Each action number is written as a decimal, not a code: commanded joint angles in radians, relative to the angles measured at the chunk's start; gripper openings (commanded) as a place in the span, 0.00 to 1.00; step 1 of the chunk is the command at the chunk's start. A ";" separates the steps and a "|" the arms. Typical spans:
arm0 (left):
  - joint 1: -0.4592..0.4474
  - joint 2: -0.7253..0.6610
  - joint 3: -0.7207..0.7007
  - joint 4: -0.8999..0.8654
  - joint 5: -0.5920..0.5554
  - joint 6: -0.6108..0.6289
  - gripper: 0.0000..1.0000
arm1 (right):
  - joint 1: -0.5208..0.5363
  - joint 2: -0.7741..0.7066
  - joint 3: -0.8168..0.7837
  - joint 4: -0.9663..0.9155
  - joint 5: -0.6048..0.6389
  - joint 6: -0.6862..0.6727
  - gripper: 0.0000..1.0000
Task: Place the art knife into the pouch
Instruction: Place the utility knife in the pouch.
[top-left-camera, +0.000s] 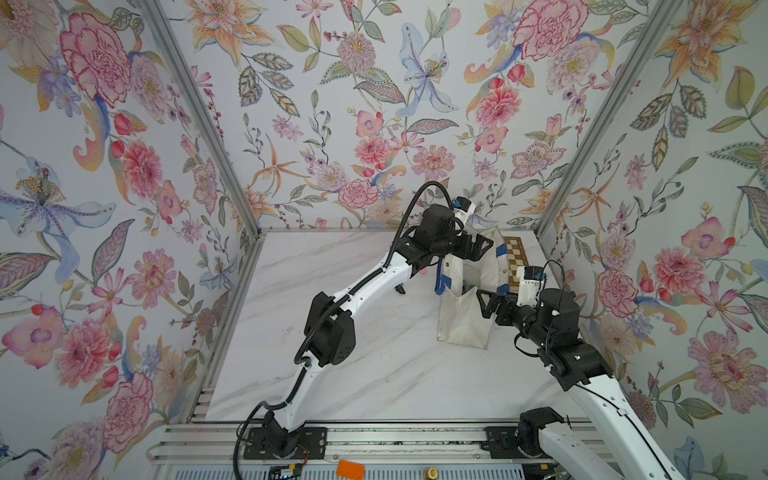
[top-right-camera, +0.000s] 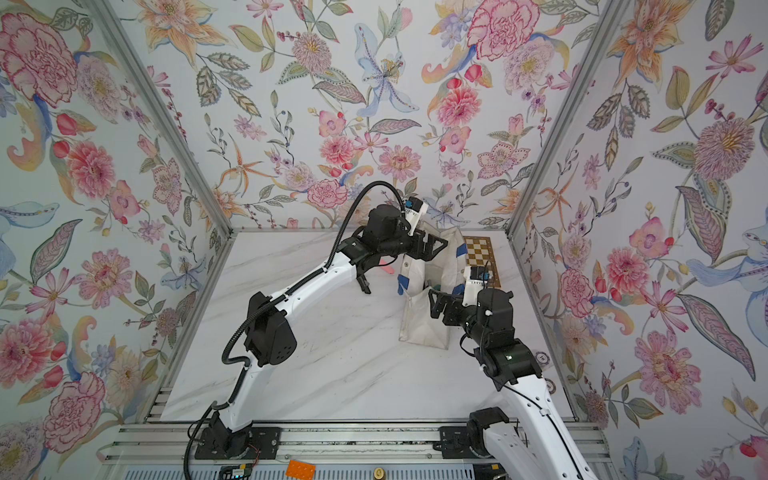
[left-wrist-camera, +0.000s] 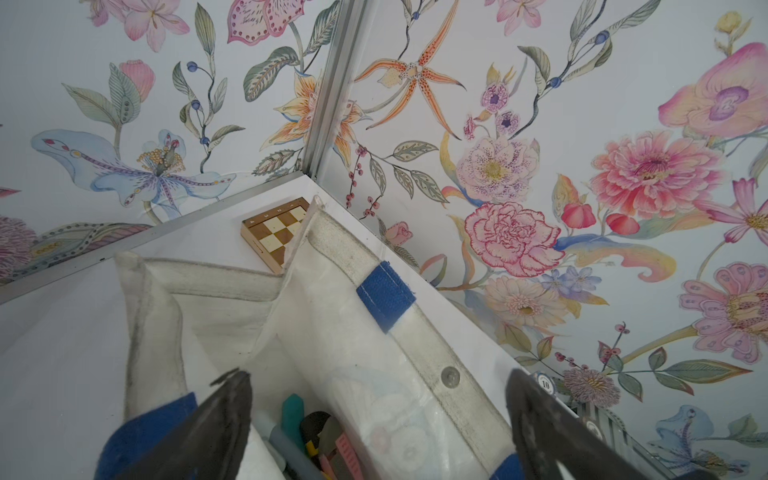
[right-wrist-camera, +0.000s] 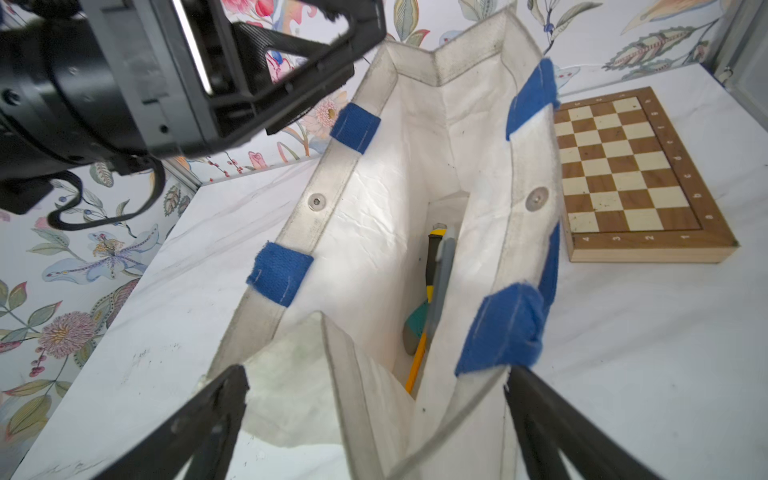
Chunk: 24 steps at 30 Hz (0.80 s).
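While the left gripper (left-wrist-camera: 376, 374) gapes, the pouch (right-wrist-camera: 374, 232) stands open

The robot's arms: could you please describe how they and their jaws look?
Both the left arm and right arm have white links joined by bulky black housings. A black corrugated cable loops along the left arm; the right carries thin black wires. Each ends in black, triangular open-frame jaws.

White pouch (right-wrist-camera: 374, 232) with blue strap handles (right-wrist-camera: 355, 126), brown-and-cream chequered board (right-wrist-camera: 623, 174), pastel floral walls (top-left-camera: 374, 104), white grey-veined marble table (top-left-camera: 332, 257)
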 joint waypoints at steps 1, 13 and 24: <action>0.002 -0.101 -0.026 -0.064 -0.102 0.080 0.99 | -0.005 0.009 0.075 -0.031 -0.023 -0.038 0.99; 0.195 -0.558 -0.710 0.220 -0.160 0.005 0.99 | 0.198 0.204 0.300 -0.109 0.132 -0.144 0.99; 0.319 -0.883 -1.158 0.275 -0.229 -0.022 0.99 | 0.332 0.581 0.542 -0.081 0.017 -0.194 0.99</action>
